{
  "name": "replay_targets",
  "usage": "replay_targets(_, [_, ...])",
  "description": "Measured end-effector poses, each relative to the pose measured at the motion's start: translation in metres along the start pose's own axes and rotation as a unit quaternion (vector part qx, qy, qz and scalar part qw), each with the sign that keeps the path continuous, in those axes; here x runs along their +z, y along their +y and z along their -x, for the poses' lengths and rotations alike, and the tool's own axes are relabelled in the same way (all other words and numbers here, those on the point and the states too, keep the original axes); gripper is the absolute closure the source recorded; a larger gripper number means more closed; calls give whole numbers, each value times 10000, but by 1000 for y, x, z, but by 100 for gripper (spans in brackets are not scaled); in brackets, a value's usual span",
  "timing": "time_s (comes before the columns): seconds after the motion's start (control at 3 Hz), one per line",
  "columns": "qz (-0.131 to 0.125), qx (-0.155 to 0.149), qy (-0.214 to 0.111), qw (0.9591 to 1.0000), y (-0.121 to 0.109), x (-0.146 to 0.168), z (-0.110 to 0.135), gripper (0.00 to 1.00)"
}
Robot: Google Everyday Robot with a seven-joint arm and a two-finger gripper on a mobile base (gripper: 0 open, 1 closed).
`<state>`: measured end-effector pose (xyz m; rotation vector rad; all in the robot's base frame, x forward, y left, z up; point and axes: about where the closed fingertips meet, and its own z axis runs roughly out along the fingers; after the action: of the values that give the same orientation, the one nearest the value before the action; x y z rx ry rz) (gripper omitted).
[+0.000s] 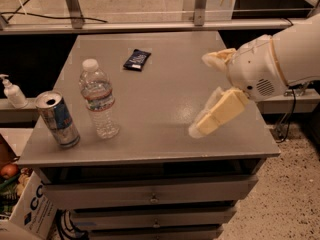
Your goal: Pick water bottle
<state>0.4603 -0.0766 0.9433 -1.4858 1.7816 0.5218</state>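
The water bottle (98, 99) stands upright near the front left of the grey table (165, 84). It is clear and ribbed, with a white cap and a thin coloured label band. My gripper (200, 95) hovers over the right half of the table, well to the right of the bottle. It is open and empty, with one cream finger (218, 57) high and the other finger (218, 113) lower. Nothing touches the bottle.
A silver-blue drink can (57, 119) stands just left of the bottle at the table's front left corner. A dark snack packet (136, 59) lies further back. A white pump bottle (12, 92) sits on a lower shelf at left. Drawers (150, 194) are below.
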Motion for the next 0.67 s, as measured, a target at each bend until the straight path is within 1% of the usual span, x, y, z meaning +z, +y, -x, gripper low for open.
replay_targets(0.33, [190,-145,-558,9982,4,42,17,0])
replay_targets(0.67, [301,-232,-898,9952,6,67,27,0])
